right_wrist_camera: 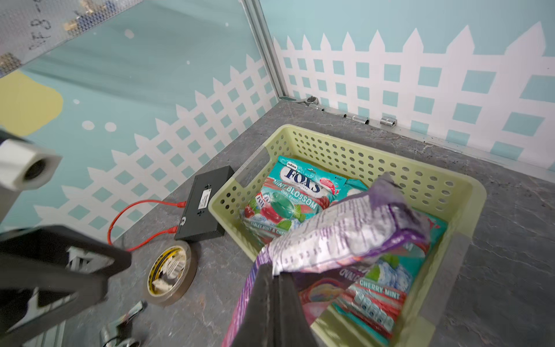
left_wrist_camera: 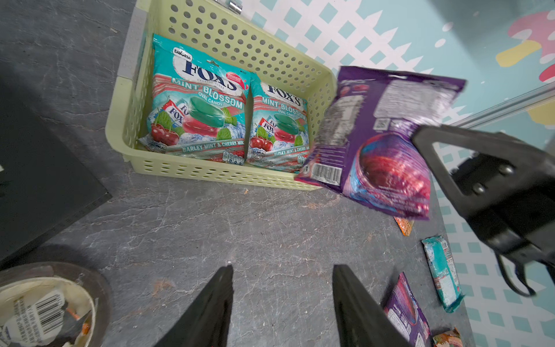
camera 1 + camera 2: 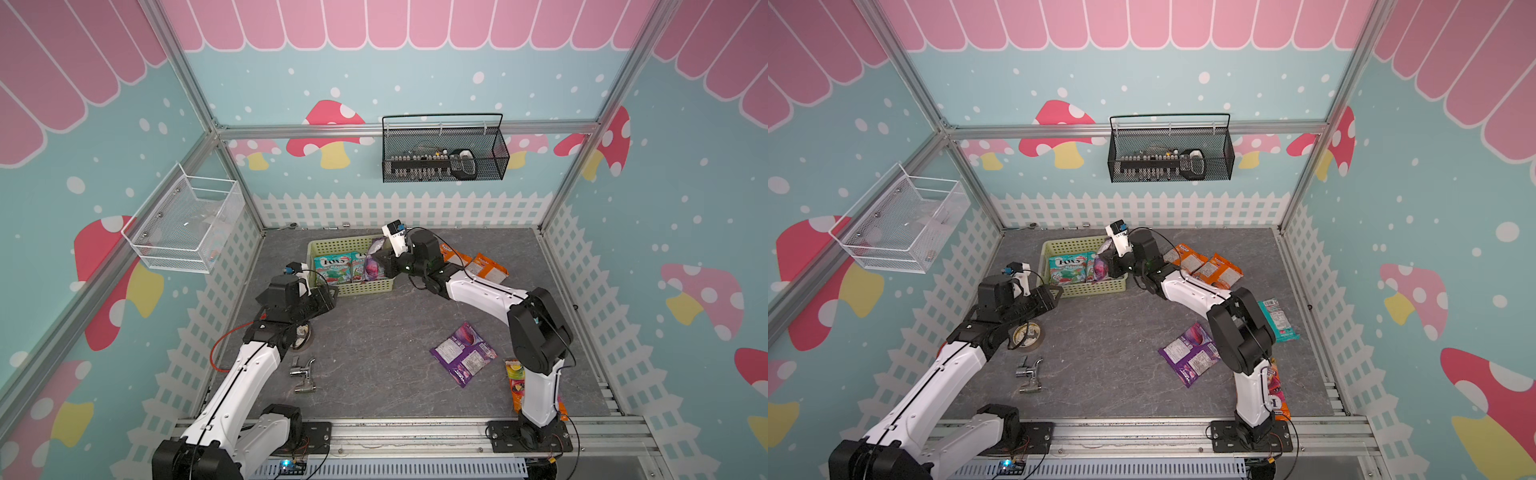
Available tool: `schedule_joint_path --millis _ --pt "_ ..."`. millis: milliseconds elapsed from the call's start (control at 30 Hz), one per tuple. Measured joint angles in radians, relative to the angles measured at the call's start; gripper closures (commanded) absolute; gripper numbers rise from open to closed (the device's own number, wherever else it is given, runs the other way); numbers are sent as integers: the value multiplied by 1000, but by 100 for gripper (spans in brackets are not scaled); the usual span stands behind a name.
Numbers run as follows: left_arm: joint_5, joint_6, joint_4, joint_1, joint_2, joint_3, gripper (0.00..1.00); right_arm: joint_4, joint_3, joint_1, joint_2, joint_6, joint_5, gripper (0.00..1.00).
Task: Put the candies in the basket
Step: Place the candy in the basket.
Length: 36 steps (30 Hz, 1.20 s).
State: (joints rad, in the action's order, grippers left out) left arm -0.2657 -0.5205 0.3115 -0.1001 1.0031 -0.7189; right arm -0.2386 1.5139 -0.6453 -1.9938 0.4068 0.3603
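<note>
The pale yellow-green basket (image 3: 365, 286) (image 2: 240, 39) (image 1: 330, 150) stands at the back of the table with two teal FOX'S candies (image 3: 331, 268) (image 2: 195, 99) lying flat inside. My right gripper (image 3: 380, 266) (image 1: 274, 270) is shut on a purple candy bag (image 3: 372, 266) (image 2: 381, 144) (image 1: 339, 237), which hangs tilted over the basket's right end. My left gripper (image 3: 330, 295) (image 2: 282, 267) is open and holds nothing, just off the basket's front left corner. Loose candies lie on the table: a purple bag (image 3: 463, 353), two orange bags (image 3: 1187, 259) (image 3: 1221, 270), a teal bag (image 3: 1279, 320), and an orange-red bag (image 3: 515, 378) partly behind the right arm.
A tape roll (image 3: 301, 332) and a metal tap fitting (image 3: 302, 374) lie by the left arm. A black box (image 1: 207, 207) with red cables sits left of the basket. A black wire basket (image 3: 444, 158) hangs on the back wall, a white one (image 3: 183, 224) on the left wall.
</note>
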Motion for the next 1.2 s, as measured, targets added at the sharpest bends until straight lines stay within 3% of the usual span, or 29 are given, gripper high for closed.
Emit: schedule_joint_path --millis 433,1000,1133,1200 --pt "-16 8 1 0 0 0 44 218 407 -2 -332 -16 -103 100" --pt "-16 9 1 0 -1 0 43 288 472 21 -370 -88 -132 99" --pt "-16 9 1 0 -1 1 43 302 467 42 -376 -88 -141 93" --pt "-16 9 1 0 -1 1 43 310 463 50 -376 -87 -150 85"
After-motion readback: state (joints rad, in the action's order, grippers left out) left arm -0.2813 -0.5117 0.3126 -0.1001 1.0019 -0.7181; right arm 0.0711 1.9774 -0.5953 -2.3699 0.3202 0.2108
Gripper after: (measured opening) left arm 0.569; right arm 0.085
